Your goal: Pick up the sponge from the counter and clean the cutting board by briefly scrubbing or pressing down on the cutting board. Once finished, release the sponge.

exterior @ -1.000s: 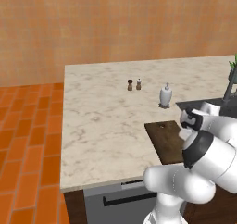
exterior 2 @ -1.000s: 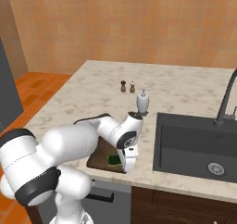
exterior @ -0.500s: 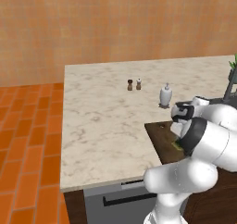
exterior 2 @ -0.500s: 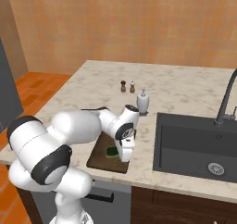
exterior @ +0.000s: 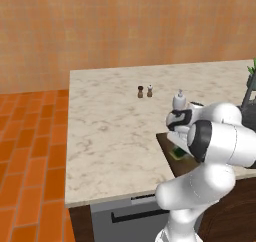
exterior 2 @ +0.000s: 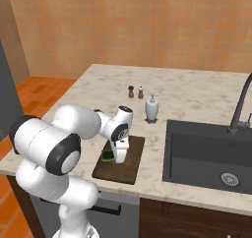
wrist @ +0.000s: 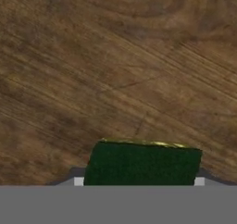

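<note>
Gripper (exterior 2: 119,158) points straight down over the cutting board (exterior 2: 129,163), clamped on the sponge (exterior 2: 108,157). Hand view: sponge's dark green face (wrist: 142,165) sits between the finger tips with a thin yellow edge on top, brown wood grain all around it. Sponge looks pressed on or right at the board surface; actual contact can't be confirmed.

Arm pose: upper links bulk low at the counter's front edge, forearm reaches forward over the board, wrist bent so the hand hangs vertical. In the left base view the arm covers most of the board (exterior: 167,142); a bit of green sponge (exterior: 178,152) peeks out beside the wrist.

Board lies on the counter (exterior 2: 98,102) near its front edge, left of the sink (exterior 2: 206,153). Soap dispenser (exterior 2: 151,108) stands just behind the board; two small shakers (exterior 2: 136,91) further back, well apart from the hand.
</note>
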You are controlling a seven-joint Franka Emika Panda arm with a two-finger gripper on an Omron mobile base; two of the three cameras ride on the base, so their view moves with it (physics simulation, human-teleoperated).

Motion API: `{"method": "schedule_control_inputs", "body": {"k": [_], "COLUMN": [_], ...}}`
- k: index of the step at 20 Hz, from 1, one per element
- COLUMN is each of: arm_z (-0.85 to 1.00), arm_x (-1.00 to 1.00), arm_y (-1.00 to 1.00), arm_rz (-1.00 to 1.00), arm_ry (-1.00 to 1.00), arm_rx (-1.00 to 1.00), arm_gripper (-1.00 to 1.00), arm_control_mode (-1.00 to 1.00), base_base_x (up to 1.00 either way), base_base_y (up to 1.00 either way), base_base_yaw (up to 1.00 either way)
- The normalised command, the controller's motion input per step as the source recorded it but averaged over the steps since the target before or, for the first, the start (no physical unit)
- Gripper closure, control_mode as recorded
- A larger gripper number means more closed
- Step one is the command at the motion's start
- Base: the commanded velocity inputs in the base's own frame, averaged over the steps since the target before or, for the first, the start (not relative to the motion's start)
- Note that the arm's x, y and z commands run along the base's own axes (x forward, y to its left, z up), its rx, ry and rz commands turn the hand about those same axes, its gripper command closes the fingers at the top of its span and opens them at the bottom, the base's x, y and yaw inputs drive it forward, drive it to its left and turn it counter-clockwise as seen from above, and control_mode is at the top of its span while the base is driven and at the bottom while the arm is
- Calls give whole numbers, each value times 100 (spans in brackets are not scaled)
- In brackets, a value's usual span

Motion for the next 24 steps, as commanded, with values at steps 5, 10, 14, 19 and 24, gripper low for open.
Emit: {"method": "schedule_control_inputs", "body": {"k": [5, 10, 14, 19, 24], "arm_z": [10, 10, -18, -39, 0], "arm_x": [71, 85, 52, 32, 10], "arm_y": [6, 0, 0, 11, -30], "arm_rz": [0, -1, -1, -2, -9], "arm_ry": [-1, 0, 0, 0, -3], "arm_rx": [0, 0, 0, -1, 1], "arm_gripper": [100, 100, 100, 100, 100], "arm_control_mode": [-100, -100, -100, -100, -100], "base_base_x": [0, 0, 0, 0, 0], "base_base_y": [0, 0, 0, 0, 0], "base_base_yaw": [0, 0, 0, 0, 0]}}
